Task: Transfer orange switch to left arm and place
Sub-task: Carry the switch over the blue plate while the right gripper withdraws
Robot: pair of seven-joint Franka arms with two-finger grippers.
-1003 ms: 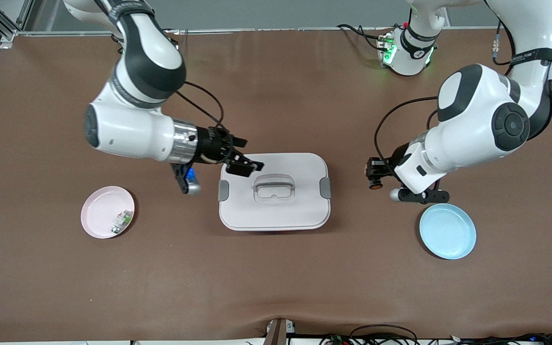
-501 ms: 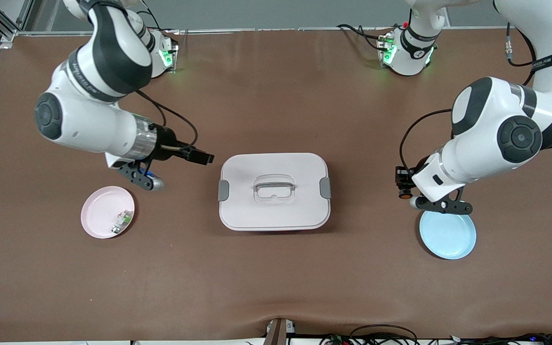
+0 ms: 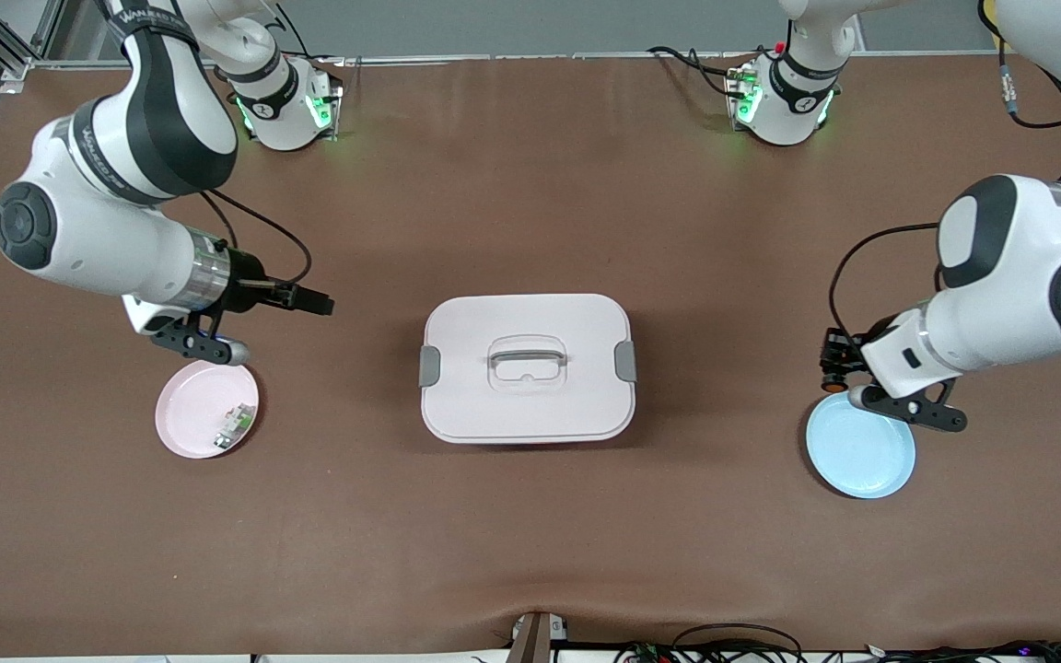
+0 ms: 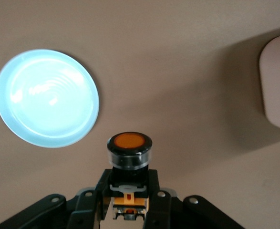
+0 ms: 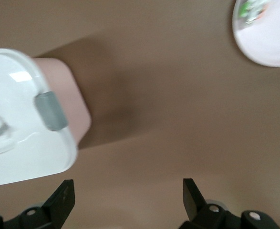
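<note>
Orange-capped black orange switch (image 4: 129, 150) clamped in left gripper (image 4: 128, 200) jaws, right gripper (image 5: 128, 198) jaws wide

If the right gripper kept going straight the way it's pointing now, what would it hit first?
Most likely the table top: the open right gripper points mostly down toward a bare stretch of it, with the box off to one side.

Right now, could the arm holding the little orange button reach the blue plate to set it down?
Probably yes: the left gripper, shut on the orange switch, hangs by the blue plate, nothing between.
</note>
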